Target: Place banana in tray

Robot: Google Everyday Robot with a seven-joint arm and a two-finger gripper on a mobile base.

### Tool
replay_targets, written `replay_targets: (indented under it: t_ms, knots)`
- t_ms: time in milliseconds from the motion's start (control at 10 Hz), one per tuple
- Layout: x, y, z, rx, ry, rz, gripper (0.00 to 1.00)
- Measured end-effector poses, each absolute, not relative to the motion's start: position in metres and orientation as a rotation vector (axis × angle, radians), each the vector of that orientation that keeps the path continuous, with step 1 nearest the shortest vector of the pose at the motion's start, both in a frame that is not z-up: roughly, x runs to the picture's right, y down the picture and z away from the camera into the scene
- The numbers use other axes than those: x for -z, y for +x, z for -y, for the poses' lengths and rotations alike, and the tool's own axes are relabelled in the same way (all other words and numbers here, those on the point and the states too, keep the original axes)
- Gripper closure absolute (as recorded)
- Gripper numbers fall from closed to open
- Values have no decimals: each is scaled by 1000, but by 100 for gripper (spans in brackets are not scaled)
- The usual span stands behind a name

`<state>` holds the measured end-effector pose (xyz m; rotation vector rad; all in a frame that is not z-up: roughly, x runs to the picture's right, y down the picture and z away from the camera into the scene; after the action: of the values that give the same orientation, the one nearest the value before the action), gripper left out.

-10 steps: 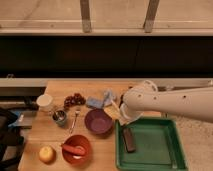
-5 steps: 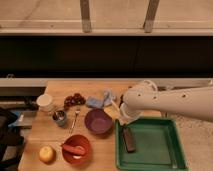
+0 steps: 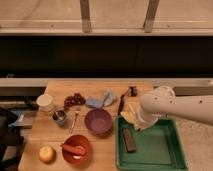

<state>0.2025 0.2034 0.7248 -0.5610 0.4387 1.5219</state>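
green tray (image 3: 165, 150): lower right of frame, on wooden table (image 3: 52, 130), low rim, left edge just beside purple bowl
dark block (image 3: 129, 139): flat, lying inside tray near its left side
banana (image 3: 129, 116): pale yellow, at upper left corner of tray, over the rim; partly hidden by arm, contact with tray floor unclear
gripper (image 3: 134, 119): at tray's upper left corner, right by banana, mostly hidden under white arm; fingers closed, pinching banana
white arm (image 3: 175, 107): enters from right edge, reaches left across upper part of tray
purple bowl (image 3: 98, 121): centre of table, just left of tray
red bowl (image 3: 76, 149): lower left of centre, holds orange carrot (image 3: 73, 149)
round yellow fruit (image 3: 47, 153): lower left, just left of red bowl
white cup (image 3: 45, 102): left part of table
metal cup (image 3: 60, 118): below white cup, dark items inside
fork (image 3: 75, 120): between metal cup and purple bowl
grapes (image 3: 74, 99): dark red bunch, upper left of table
blue cloth (image 3: 100, 99): crumpled, above purple bowl
dark utensil (image 3: 122, 101): upper middle of table, right of cloth
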Motion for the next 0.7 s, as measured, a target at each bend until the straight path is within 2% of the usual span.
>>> replay_targets:
  t_ms: [100,500,700]
  knots:
    - [-724,226,-215,-1563,-555,-489,95]
    - [-732,296,-261,-1726,-546,-703,53]
    - [-730,305,-266,-1757,-555,-717,37]
